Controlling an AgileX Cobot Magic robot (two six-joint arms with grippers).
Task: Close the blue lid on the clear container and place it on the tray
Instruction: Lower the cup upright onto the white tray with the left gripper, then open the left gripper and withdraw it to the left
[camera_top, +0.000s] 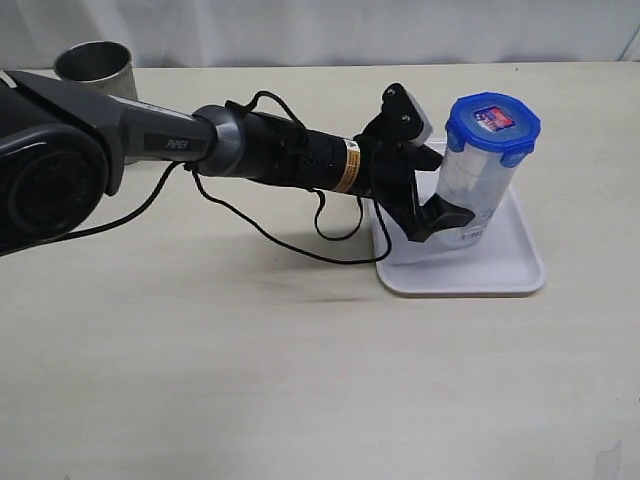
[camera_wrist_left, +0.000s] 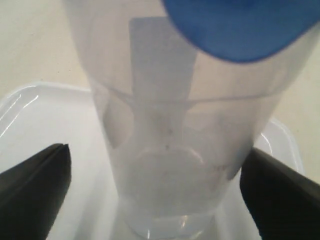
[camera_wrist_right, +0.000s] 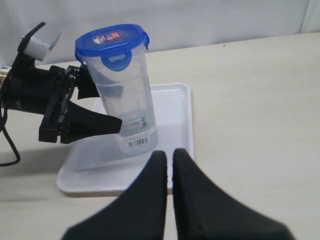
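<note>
The left hand (camera_top: 452, 205) stands wide open, we find, its two dark fingers (camera_wrist_left: 35, 190) set one on each side of the lower part of the clear container (camera_top: 478, 185). In the left wrist view we see a plain gap between one finger and the container's wall. The other finger lies just beside the wall, and we cannot tell whether it touches. We record no grip.

The clear container stands on its base on the tray (camera_top: 500, 272), inside the rim. We cannot tell whether it is quite upright or leaning slightly. A barcode sticker (camera_wrist_right: 136, 142) sits near its base. The blue lid (camera_top: 493, 122) is seated on the container's mouth. The tabs we can see lie down against the rim, and a small label (camera_top: 492, 117) is on top.

The tray lies flat on the bench (camera_top: 250, 380), right of centre in the exterior view. The left arm reaches to it from the left, with a black cable (camera_top: 270, 235) hanging in loops beneath it. A steel cup (camera_top: 95, 65) stands at the far left of the bench, well apart from the tray.

The right hand (camera_wrist_right: 170, 152) is closed, its fingers nearly together with nothing between them. It hangs above the bench near the tray's edge, apart from the container.
</note>
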